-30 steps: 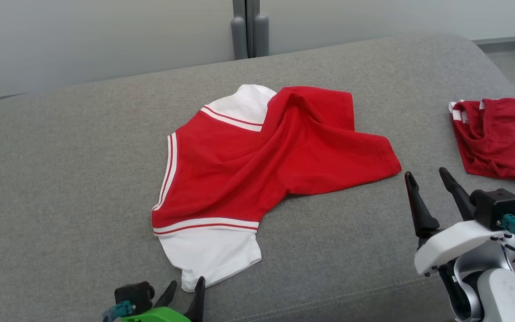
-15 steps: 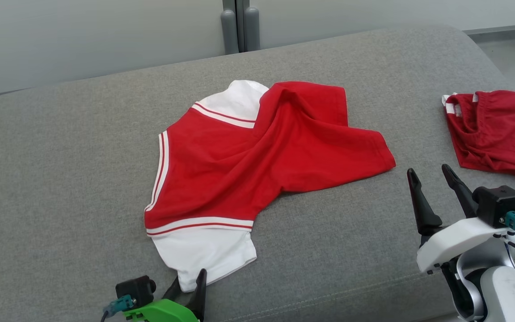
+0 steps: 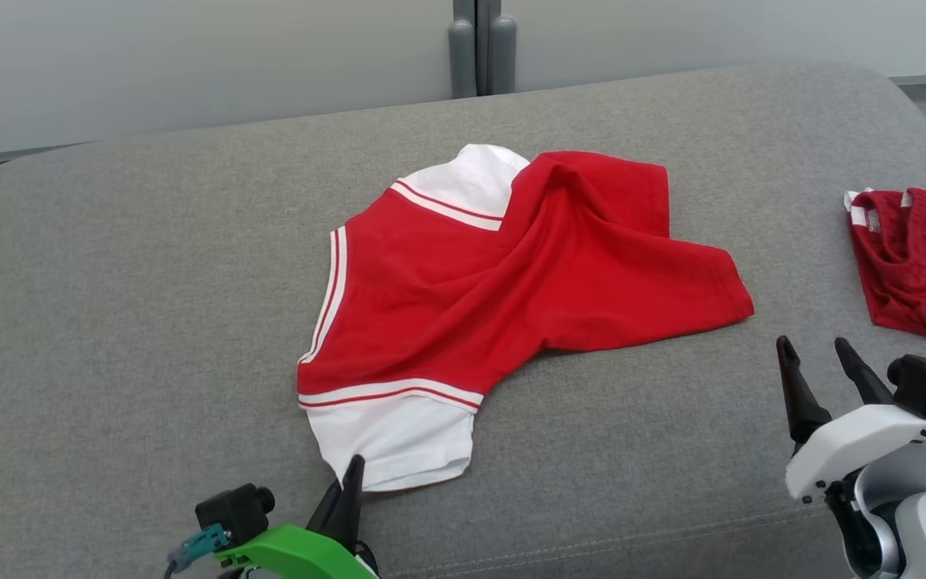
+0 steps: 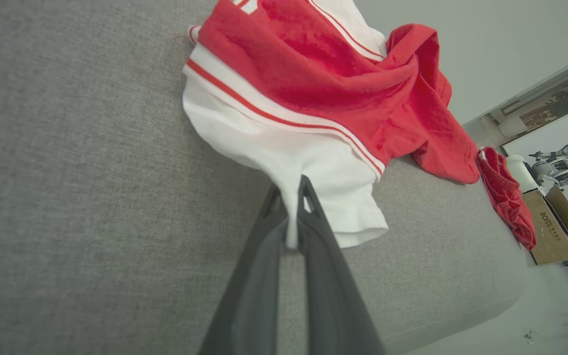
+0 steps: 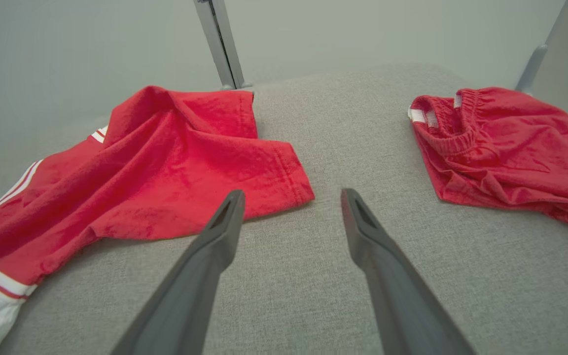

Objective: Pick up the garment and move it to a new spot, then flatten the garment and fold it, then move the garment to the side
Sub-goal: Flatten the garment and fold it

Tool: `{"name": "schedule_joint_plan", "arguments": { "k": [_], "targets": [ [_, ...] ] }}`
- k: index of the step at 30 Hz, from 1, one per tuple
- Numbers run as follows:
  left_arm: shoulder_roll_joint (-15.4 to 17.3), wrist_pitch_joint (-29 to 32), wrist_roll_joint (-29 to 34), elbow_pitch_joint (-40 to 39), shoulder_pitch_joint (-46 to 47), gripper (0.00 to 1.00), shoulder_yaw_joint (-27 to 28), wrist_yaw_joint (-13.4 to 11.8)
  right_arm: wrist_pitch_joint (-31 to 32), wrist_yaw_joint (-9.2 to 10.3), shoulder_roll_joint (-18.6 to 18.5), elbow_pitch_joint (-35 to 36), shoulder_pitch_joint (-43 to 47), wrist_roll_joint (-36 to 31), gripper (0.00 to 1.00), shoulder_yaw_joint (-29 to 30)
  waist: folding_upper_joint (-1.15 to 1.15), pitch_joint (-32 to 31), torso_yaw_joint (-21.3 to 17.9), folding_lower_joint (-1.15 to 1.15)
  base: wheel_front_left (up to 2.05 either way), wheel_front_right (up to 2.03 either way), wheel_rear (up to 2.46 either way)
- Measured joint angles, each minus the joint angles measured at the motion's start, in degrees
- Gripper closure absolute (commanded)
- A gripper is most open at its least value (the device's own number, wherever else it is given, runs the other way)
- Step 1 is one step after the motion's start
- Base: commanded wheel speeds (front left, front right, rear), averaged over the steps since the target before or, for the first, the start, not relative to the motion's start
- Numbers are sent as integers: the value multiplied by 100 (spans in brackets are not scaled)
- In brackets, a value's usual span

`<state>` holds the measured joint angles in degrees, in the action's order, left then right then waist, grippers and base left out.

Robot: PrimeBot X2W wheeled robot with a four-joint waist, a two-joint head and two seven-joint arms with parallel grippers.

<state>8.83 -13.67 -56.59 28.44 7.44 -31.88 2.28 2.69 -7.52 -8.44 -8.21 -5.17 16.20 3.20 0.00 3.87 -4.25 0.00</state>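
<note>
Left gripper (image 3: 353, 468): jaws, open a second ago at the sleeve's edge, are now closed on it. The whole head view has also shifted sideways, a move of the camera and not of the clothes.

Item 1, nearest. Left gripper (image 4: 290, 197), green body, dark fingers. It sits at the near edge of the cushion (image 3: 109, 322). The jaws pinch a fold of the white sleeve (image 4: 323, 172) at its near hem, and a strip of white cloth shows between the two fingers.

Item 2. Right gripper (image 3: 813, 346), white body, dark fingers. It is at the near right, over bare cushion. The jaws are open and grip nothing. Its fingertips point at the gap between the two garments, near the shirt's red hem corner and apart from it.

Item 3. Shirt (image 3: 511, 289), red with white sleeves and red-and-white striped trim. It lies crumpled at the middle of the cushion. The near white sleeve (image 3: 399, 434) points toward the left gripper, the red body is folded over itself in a diagonal ridge, and a second patch of white shows at the far side.

Item 4. Shorts (image 3: 921, 257), red, with an elastic waistband and white tags. They are bunched at the right edge of the cushion, well apart from the shirt.

Item 5, farthest. Pale wall with two grey posts (image 3: 483, 48) behind the cushion. A cardboard box (image 4: 550, 227) stands on the floor beyond the cushion's right end.
</note>
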Motion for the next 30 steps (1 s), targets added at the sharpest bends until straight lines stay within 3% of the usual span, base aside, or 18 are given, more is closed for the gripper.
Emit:
{"name": "schedule_joint_plan", "arguments": {
  "k": [14, 27, 30],
  "targets": [
    [333, 212, 381, -1444, -31, 100, -185, -402, -364, 1, -316, -2494, -1392, 376, 0, 677, 0, 430, 667, 0, 0, 0, 0],
    [438, 367, 523, -1884, 26, 100, -256, -633, -708, 2, -369, -4291, -2556, 901, 2, 439, 0, 990, 951, 0, 0, 0, 0],
    [444, 370, 523, -1903, 34, 100, -247, -638, -801, 5, -383, -4423, -2672, 1029, 63, 186, 0, 1019, 961, 1, 0, 0, 0]
  ]
}}
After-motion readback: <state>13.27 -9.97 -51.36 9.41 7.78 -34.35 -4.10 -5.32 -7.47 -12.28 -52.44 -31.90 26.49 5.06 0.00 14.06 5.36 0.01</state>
